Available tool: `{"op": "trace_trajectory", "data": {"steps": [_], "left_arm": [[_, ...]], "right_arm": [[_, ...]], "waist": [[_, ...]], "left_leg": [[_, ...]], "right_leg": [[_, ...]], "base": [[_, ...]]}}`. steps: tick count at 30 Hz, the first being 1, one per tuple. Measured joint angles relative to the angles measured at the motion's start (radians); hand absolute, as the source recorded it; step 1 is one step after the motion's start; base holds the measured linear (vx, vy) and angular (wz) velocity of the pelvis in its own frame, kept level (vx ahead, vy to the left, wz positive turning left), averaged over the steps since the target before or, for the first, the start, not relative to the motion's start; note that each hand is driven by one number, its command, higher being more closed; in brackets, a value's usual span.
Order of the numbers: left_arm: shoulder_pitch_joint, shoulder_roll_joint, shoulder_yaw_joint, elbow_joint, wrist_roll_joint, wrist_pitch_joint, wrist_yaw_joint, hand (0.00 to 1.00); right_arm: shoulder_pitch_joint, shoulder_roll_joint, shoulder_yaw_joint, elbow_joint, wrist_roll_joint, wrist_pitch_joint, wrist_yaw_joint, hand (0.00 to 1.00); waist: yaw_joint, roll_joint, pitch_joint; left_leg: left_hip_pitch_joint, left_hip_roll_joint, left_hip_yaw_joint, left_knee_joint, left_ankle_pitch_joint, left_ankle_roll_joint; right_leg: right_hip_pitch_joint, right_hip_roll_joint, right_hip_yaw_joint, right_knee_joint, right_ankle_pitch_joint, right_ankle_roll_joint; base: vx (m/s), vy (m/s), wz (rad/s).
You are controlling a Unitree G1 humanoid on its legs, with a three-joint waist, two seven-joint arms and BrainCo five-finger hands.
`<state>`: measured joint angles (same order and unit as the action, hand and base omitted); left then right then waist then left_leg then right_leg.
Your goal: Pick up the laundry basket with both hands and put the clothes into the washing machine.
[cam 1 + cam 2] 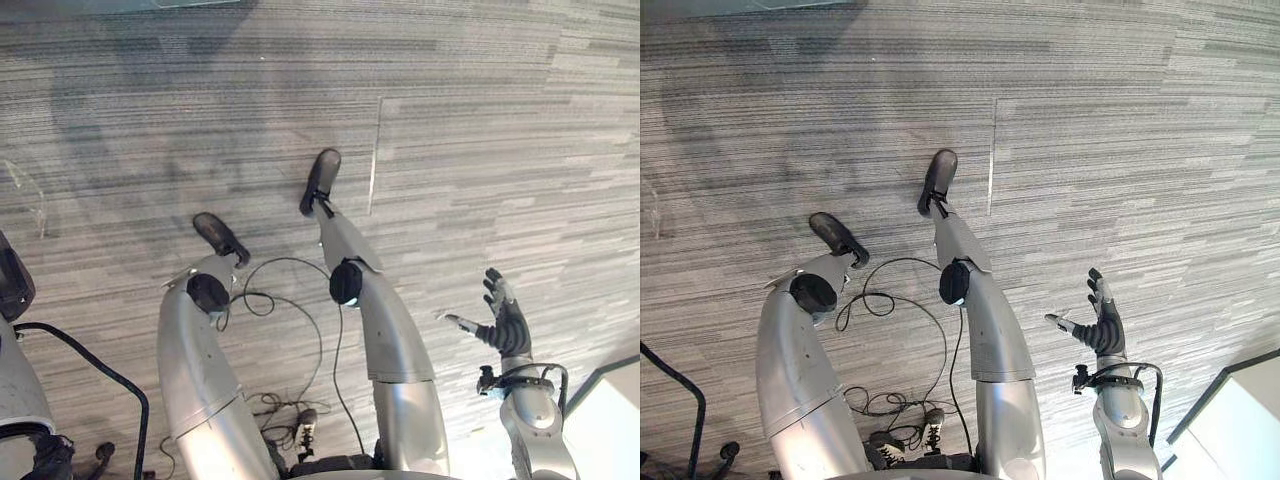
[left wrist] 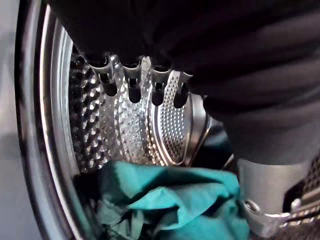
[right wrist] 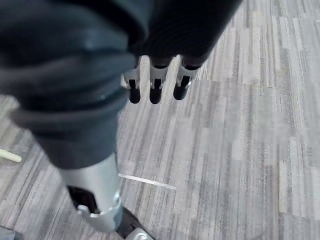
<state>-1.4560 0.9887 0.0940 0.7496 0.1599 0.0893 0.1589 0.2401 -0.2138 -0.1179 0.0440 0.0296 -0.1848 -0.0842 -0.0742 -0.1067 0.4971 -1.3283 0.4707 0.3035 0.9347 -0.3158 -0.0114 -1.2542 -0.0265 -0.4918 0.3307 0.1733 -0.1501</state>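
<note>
Grey striped carpet [image 1: 480, 120] spreads under the head camera, with a thin seam line running across it ahead of the robot. A white panel [image 1: 1240, 420] with a dark edge cuts into the corner beside the right arm.

The left wrist view looks into the washer drum [image 2: 125, 135], perforated bright steel with a raised paddle, ringed by a dark door rim [image 2: 30, 125]. Teal clothes [image 2: 170, 200] lie crumpled in the bottom of the drum.

The left hand [image 2: 159, 85] hangs at the drum's mouth above the clothes, fingers straight in a row, touching nothing.

The right hand [image 1: 508, 325] is held out low over the carpet, well apart from the machine, fingers spread and thumb out to the side, empty; its wrist view shows the fingertips [image 3: 156, 92] straight over bare carpet.
</note>
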Motion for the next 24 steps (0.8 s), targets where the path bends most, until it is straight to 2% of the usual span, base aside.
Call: {"op": "trace_trajectory", "data": {"steps": [4,6,7,9,10,11,12,13,15,16,20,22,23,24], "left_arm": [[0.217,-0.099,0.125,-0.181,-0.1,-0.034,0.073,0.0],[0.467,-0.205,0.184,-0.38,-0.123,-0.058,0.14,0.0],[0.534,-0.236,0.194,-0.428,-0.124,-0.065,0.157,0.0],[0.74,-0.356,0.229,-0.557,-0.13,-0.093,0.196,0.0],[0.863,-0.451,0.251,-0.623,-0.13,-0.106,0.212,0.0],[0.97,-0.557,0.258,-0.654,-0.13,-0.12,0.217,0.0],[1.027,-0.608,0.252,-0.662,-0.13,-0.122,0.216,0.0],[1.162,-0.708,0.205,-0.665,-0.132,-0.137,0.205,0.0],[1.307,-0.804,0.102,-0.665,-0.152,-0.147,0.167,0.0],[1.4,-0.853,0.033,-0.661,-0.173,-0.156,0.116,0.0],[1.526,-0.908,-0.14,-0.55,-0.223,-0.187,-0.009,0.0],[1.524,-0.912,-0.175,-0.464,-0.279,-0.198,-0.034,0.0],[1.522,-0.917,-0.175,-0.412,-0.329,-0.209,-0.053,0.0],[1.529,-0.902,-0.175,-0.357,-0.384,-0.217,-0.07,0.0]], "right_arm": [[-0.001,0.025,0.036,0.056,-0.002,-0.002,-0.004,0.0],[-0.001,0.062,0.053,0.079,-0.006,-0.003,-0.009,0.0],[-0.001,0.07,0.056,0.084,-0.008,-0.003,-0.012,0.0],[-0.002,0.091,0.056,0.106,-0.03,-0.005,-0.028,0.0],[-0.009,0.098,0.055,0.134,-0.041,-0.005,-0.036,0.0],[-0.026,0.109,0.043,0.182,-0.044,-0.003,-0.048,0.0],[-0.039,0.113,0.036,0.21,-0.05,-0.001,-0.05,0.0],[-0.06,0.115,0.036,0.272,-0.081,0.018,-0.051,0.0],[-0.061,0.116,0.027,0.301,-0.111,0.04,-0.053,0.0],[-0.062,0.12,0.02,0.307,-0.137,0.047,-0.051,0.0],[-0.058,0.145,0.018,0.348,-0.191,0.059,-0.048,0.0],[-0.059,0.161,0.023,0.389,-0.218,0.065,-0.048,0.0],[-0.062,0.167,0.028,0.405,-0.229,0.066,-0.048,0.0],[-0.089,0.155,0.042,0.437,-0.238,0.064,-0.05,0.0]], "waist": [[0.002,0.0,0.0],[0.002,0.0,0.0],[0.004,0.0,0.0],[0.006,0.0,0.0],[0.011,0.0,0.0],[0.024,0.0,0.0],[0.033,0.001,0.0],[0.047,0.005,-0.002],[0.062,0.024,-0.013],[0.07,0.038,-0.02],[0.082,0.06,-0.048],[0.08,0.07,-0.069],[0.075,0.077,-0.079],[0.054,0.076,-0.086]], "left_leg": [[0.038,-0.012,-0.001,-0.016,0.01,-0.001],[0.073,-0.02,-0.004,-0.028,0.019,-0.006],[0.085,-0.021,-0.005,-0.031,0.02,-0.007],[0.134,-0.035,-0.006,-0.052,0.03,-0.011],[0.175,-0.045,-0.004,-0.068,0.035,-0.013],[0.226,-0.058,-0.007,-0.085,0.036,-0.017],[0.258,-0.064,-0.005,-0.094,0.036,-0.017],[0.338,-0.076,-0.003,-0.112,0.031,-0.019],[0.436,-0.09,0.002,-0.135,0.028,-0.019],[0.513,-0.096,0.006,-0.142,0.018,-0.027],[0.744,-0.103,0.051,-0.163,-0.012,-0.027],[0.83,-0.094,0.076,-0.168,-0.024,-0.021],[0.883,-0.075,0.109,-0.179,-0.013,-0.002],[0.941,-0.075,0.122,-0.199,-0.005,-0.005]], "right_leg": [[0.036,-0.008,-0.003,-0.002,-0.002,0.001],[0.07,-0.013,-0.005,-0.002,-0.005,0.002],[0.081,-0.012,-0.006,-0.002,-0.006,0.002],[0.124,-0.02,-0.006,-0.002,-0.013,0.003],[0.158,-0.026,-0.005,-0.002,-0.026,0.016],[0.202,-0.03,-0.001,-0.002,-0.036,0.013],[0.229,-0.031,0.002,-0.002,-0.042,0.022],[0.301,-0.033,0.005,-0.002,-0.054,0.028],[0.389,-0.043,0.005,0.001,-0.071,0.038],[0.455,-0.047,0.015,0.01,-0.082,0.049],[0.619,-0.064,0.067,0.067,-0.125,0.106],[0.66,-0.059,0.109,0.114,-0.108,0.144],[0.656,-0.075,0.136,0.227,-0.126,0.144],[0.656,-0.121,0.128,0.463,-0.207,0.099]], "base": [[-0.01,-0.03,0.17],[-0.01,-0.029,0.18],[0.0,-0.026,0.17],[0.0,-0.029,0.29],[0.0,-0.033,0.41],[0.0,-0.027,0.33],[0.0,-0.016,0.31],[0.0,-0.009,0.23],[0.0,0.011,0.27],[-0.01,0.032,0.16],[-0.02,0.063,-0.06],[0.0,0.034,-0.28],[-0.01,-0.055,-0.22],[-0.01,-0.089,-0.18]]}}
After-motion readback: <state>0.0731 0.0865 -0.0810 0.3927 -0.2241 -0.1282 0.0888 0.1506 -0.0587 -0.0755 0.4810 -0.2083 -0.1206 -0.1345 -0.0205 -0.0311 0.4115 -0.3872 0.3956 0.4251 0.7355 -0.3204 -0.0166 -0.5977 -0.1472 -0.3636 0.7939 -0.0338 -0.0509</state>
